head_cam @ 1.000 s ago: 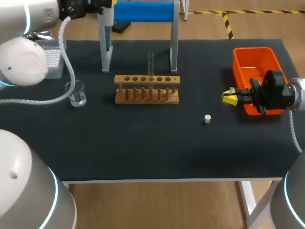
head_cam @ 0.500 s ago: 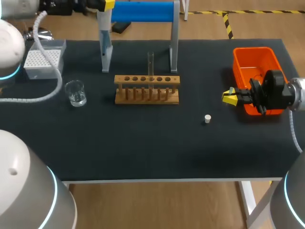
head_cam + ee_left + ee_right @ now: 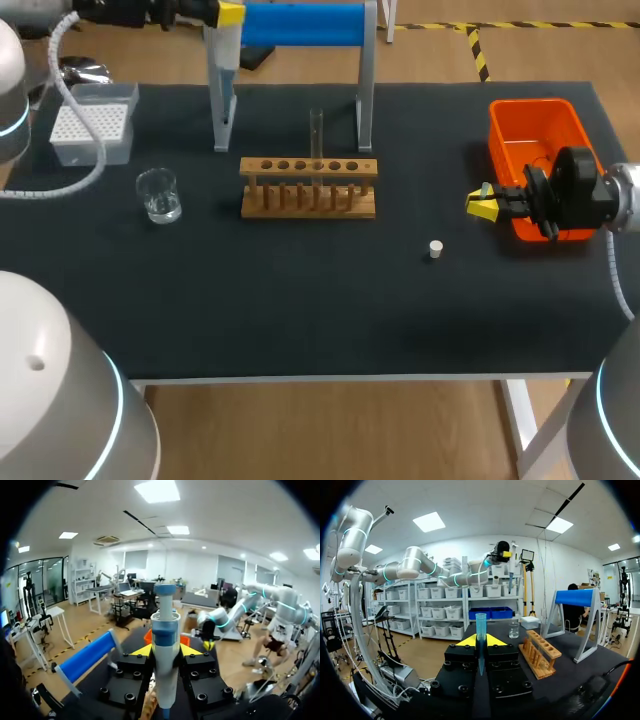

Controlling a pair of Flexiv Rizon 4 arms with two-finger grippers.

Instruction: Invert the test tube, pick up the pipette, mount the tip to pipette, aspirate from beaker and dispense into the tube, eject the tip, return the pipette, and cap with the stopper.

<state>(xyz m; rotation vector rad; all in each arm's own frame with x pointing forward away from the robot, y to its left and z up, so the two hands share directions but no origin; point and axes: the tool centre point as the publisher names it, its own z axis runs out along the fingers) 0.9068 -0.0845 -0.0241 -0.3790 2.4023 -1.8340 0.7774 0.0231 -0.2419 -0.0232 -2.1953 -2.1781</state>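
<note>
My left gripper [image 3: 228,13] is at the table's far left, beside the blue-topped pipette stand [image 3: 300,25], and is shut on the white and blue pipette [image 3: 227,55]. In the left wrist view the pipette [image 3: 165,630] stands upright between the yellow tips of the left gripper [image 3: 166,651]. My right gripper [image 3: 482,203] hovers next to the orange bin [image 3: 535,115]; in its wrist view the right gripper [image 3: 480,641] is shut on a blue pipette tip [image 3: 480,625]. A test tube [image 3: 316,135] stands upright in the wooden rack [image 3: 308,187]. The beaker [image 3: 158,195] is left of the rack, and the white stopper [image 3: 435,249] lies at front right.
A white tip box [image 3: 92,128] sits at the far left behind the beaker. The rack [image 3: 540,652], beaker [image 3: 514,629] and stand [image 3: 575,600] lie ahead of the right gripper. Bare black mat [image 3: 300,300] fills the table's front.
My left arm's elbow has swung back and to the left, uncovering the tip box. The pipette stays by the stand. The right arm has not moved.
</note>
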